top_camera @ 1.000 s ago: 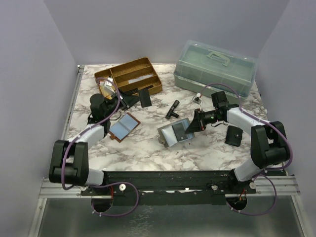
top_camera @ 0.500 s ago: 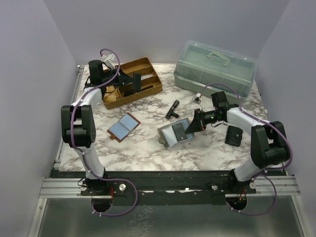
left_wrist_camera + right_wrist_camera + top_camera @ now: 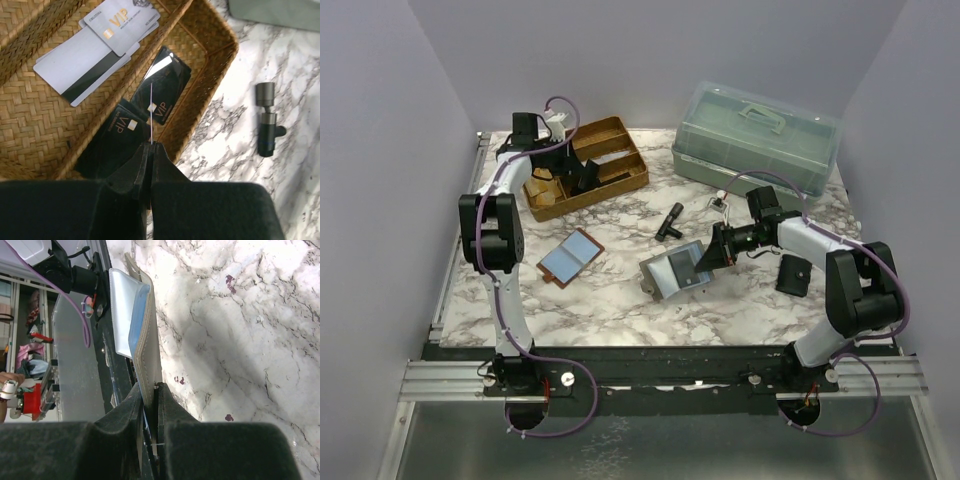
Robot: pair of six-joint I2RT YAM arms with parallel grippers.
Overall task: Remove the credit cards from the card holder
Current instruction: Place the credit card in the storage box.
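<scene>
Over the tray (image 3: 220, 45) at the worktop's (image 3: 620, 305) far-left corner, L gripper (image 3: 151, 149) now arrives pinching a card (image 3: 151, 115) edge-on, ready to drop; R gripper (image 3: 150, 387) clamps grey holder (image 3: 149, 355).

The brown compartment tray (image 3: 35, 125) is coarse woven wicker, matt. Inside it, black cards (image 3: 162, 87) gleam glossy, while pale grey cards (image 3: 85, 57) look like satin plastic. The white marble-patterned surface (image 3: 225, 135) is smooth. The dark cylinder (image 3: 267, 120) at right looks like dull metal. The matt black plastic left pincer (image 3: 151, 150) pinches a thin credit card (image 3: 151, 115), seen edge-on. The right pincer (image 3: 149, 389) clamps a grey stitched leather-look card holder (image 3: 149, 355) with a clear glossy plastic sleeve (image 3: 120, 305).
</scene>
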